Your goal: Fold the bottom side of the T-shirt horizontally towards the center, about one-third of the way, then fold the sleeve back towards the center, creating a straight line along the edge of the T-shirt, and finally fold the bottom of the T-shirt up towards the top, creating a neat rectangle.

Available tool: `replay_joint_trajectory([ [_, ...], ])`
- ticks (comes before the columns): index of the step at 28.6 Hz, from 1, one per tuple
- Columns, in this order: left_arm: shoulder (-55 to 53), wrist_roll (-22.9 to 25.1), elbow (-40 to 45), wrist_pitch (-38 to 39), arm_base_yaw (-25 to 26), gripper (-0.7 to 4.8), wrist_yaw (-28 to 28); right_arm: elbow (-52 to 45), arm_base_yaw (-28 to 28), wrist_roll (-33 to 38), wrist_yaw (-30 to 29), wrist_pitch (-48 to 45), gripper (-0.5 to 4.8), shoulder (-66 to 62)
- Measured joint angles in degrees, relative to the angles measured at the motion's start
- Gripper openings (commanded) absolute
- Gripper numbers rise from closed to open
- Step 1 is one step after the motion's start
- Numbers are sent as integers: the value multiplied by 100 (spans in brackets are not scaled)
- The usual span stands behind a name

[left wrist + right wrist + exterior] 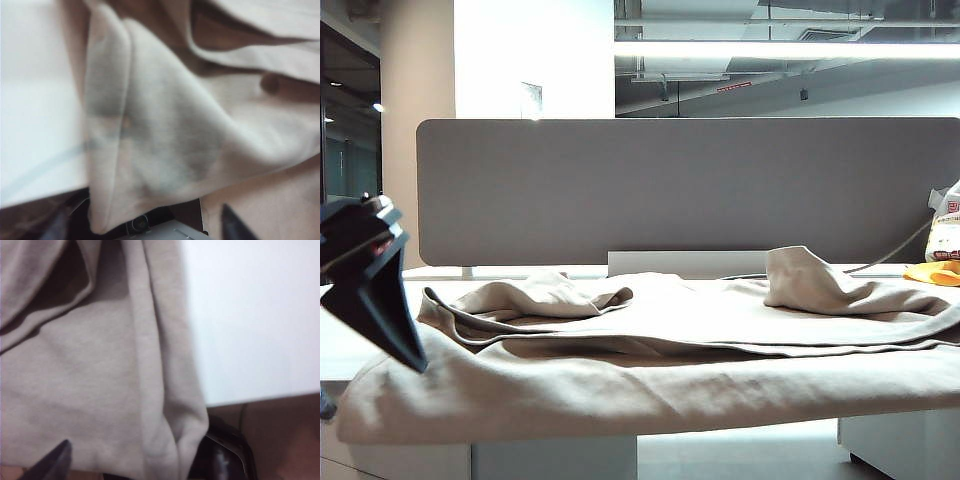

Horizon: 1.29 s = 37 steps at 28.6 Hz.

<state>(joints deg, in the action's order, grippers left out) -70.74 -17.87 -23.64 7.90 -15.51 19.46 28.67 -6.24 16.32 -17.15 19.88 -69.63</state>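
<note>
Behind the white tabletop (pixel 345 345) a grey partition screen (pixel 680 190) is seen, with an open ceiling and strip light above it. The T-shirt (pixel 650 385) is spread across nearly the whole width of the tabletop, its near part draped over the near edge; a long hemmed edge (pixel 700 345), probably the bottom of the T-shirt, runs left to right across the middle, and loose fabric is bunched up at the far left and far right.

The left claw (pixel 375 290) is seen at the left edge of the exterior view, just off the shirt's left end. In the left wrist view only one dark fingertip (pixel 235 225) shows beside a folded ridge of cloth; nothing is seen pinched, and the jaws are spread wide. The right claw (pixel 150 467) is absent from the exterior view; in its wrist view two dark tips lie close over the shirt's edge, with no cloth visibly clamped, and its jaws are spread wide too.

Several layers lie stacked at the edge, so more than one could be caught in a pinch, or the fold could be dragged crooked if the two sides are lifted unevenly. The overhanging part could also slide off the tabletop.
</note>
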Motion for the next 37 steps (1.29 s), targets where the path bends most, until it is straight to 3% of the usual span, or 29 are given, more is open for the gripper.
replay_joint_trajectory([
  [5, -125, 0, 0, -103, 0, 203, 9, 0, 0, 4, -68, -118, 196, -44],
  [7, -131, -4, 0, -168, 2, 145, 77, 0, 0, 13, -68, -146, 186, -44],
  [9, -131, -2, 0, -216, 0, 111, 94, 0, 0, 11, -68, -160, 170, -44],
  [12, -136, -9, 0, -286, 2, 101, 96, 0, 0, 17, -68, -160, 107, -44],
  [16, -138, 0, 0, -299, 0, -7, 120, 0, 0, 17, -68, -160, 57, -44],
  [22, -153, 24, 0, -315, 2, -6, 221, 0, 0, 15, -131, -203, -5, -44],
  [29, -155, 55, -160, -240, 2, -6, 444, 144, 0, 7, -595, -299, -5, -44],
  [37, 90, 400, -1038, 562, 2, -6, 498, 667, 2, 11, -820, -284, -5, 109],
])
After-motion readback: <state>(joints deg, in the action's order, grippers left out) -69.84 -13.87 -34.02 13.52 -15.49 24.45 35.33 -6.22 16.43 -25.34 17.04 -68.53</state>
